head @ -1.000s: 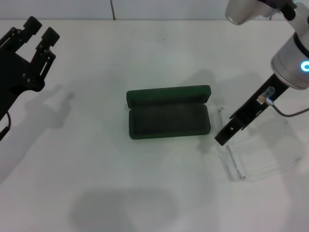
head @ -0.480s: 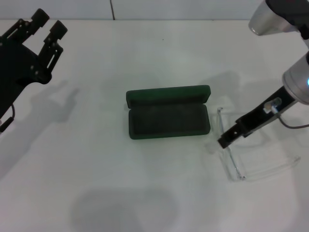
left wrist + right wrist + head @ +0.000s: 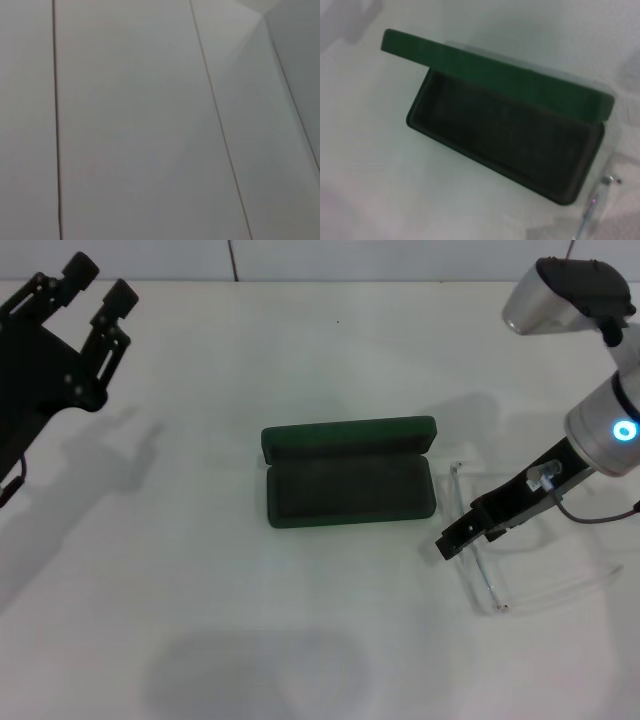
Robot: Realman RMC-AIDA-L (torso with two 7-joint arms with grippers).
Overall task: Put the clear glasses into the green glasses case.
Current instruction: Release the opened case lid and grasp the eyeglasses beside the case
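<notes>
head view shows the white table [image 3: 300,640] with the green glasses case [image 3: 349,472] lying near its middle, lid raised at the back and the dark lined tray facing up with nothing in it. the right wrist view confirms this: the case [image 3: 510,145] stands open and bare inside, so the opening part looks done and the filling part is not.

next in size, the left gripper [image 3: 85,302] hangs raised at the far left corner, well apart from everything, its two black fingers partly open and holding nothing; its wrist camera sees only pale panels.

the right gripper [image 3: 452,540] reaches down low just beside the case's right end, right at the front of the clear glasses [image 3: 530,570]. whether its fingers are apart or closed i cannot tell, but they are not pinched on the frame.

the glasses lie on the table to the right of the case, near it but outside it, arms unfolded and pointing away to the right.

my judgement: early stage. grasping, lifting, carrying over and laying them in the tray all remain.
</notes>
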